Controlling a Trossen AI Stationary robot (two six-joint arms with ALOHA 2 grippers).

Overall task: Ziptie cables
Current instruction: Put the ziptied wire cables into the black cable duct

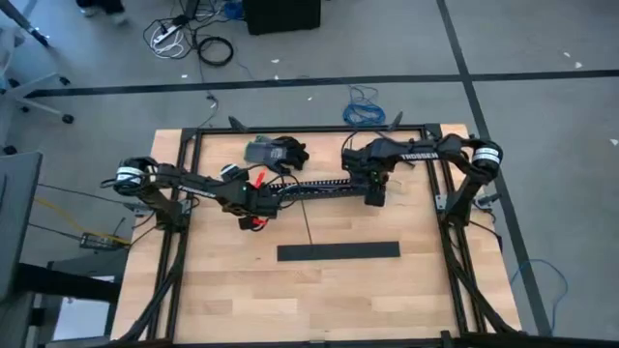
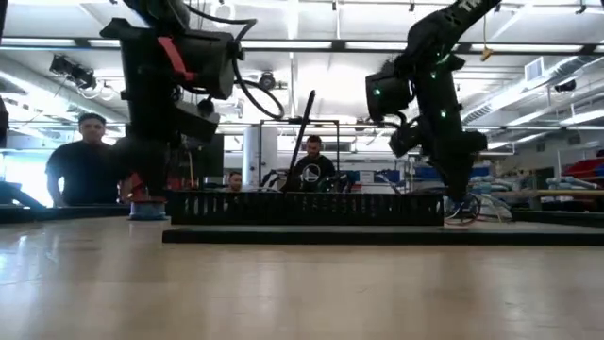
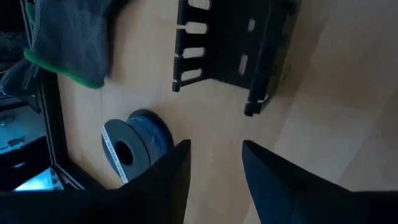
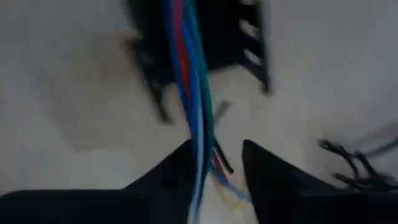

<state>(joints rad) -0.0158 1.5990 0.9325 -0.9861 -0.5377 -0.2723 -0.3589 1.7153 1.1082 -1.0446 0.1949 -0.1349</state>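
Note:
The cables (image 4: 194, 93), blue, green and red wires in a bundle, run out of the end of the black slotted duct (image 1: 324, 186) and pass between the fingers of my right gripper (image 4: 216, 163), which stands open over the duct's right end (image 1: 375, 196). My left gripper (image 3: 216, 163) is open with nothing between its fingers, just short of the duct's left end (image 3: 230, 50), low over the table (image 1: 273, 200). One thin black ziptie (image 1: 306, 224) sticks up from the duct. My right gripper has the cables between its open fingers, and they run close along one finger (image 4: 181, 165). I cannot tell whether that finger touches them. My left gripper touches nothing.
A wide flat black bar (image 1: 338, 251) lies nearer the front edge. Grey gloves (image 1: 276, 153) and a spool of blue wire (image 3: 134, 146) lie behind my left gripper. A black frame (image 1: 193, 135) rims the table. People stand beyond the far edge (image 2: 85, 161).

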